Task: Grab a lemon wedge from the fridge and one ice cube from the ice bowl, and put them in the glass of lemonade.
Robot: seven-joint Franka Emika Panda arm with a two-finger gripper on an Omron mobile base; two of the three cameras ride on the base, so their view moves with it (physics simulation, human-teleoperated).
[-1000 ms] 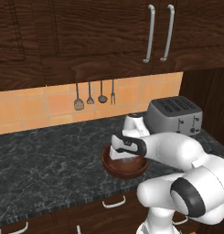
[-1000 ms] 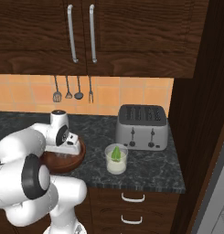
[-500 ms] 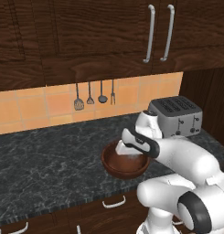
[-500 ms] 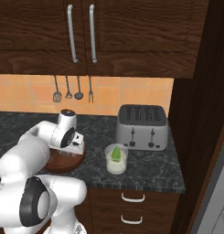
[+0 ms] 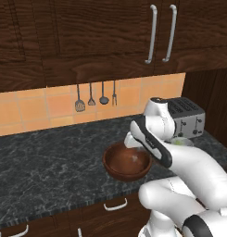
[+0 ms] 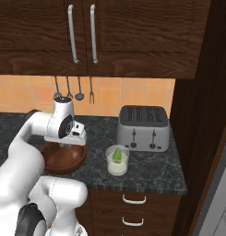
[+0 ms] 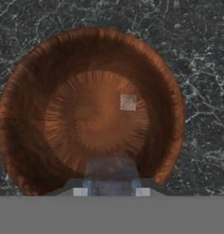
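Gripper (image 7: 111, 192) above the ice bowl (image 7: 22, 105), jaws pinching a pale translucent ice cube (image 7: 111, 176), likely light, slippery and best squeezed on flat opposite faces; another lies ahead.

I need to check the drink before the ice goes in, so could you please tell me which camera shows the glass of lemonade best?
The right base view: the glass of lemonade stands unobstructed between the ice bowl and the toaster, with the lemon wedge in it. In the left base view only a sliver of its rim peeks past the arm.
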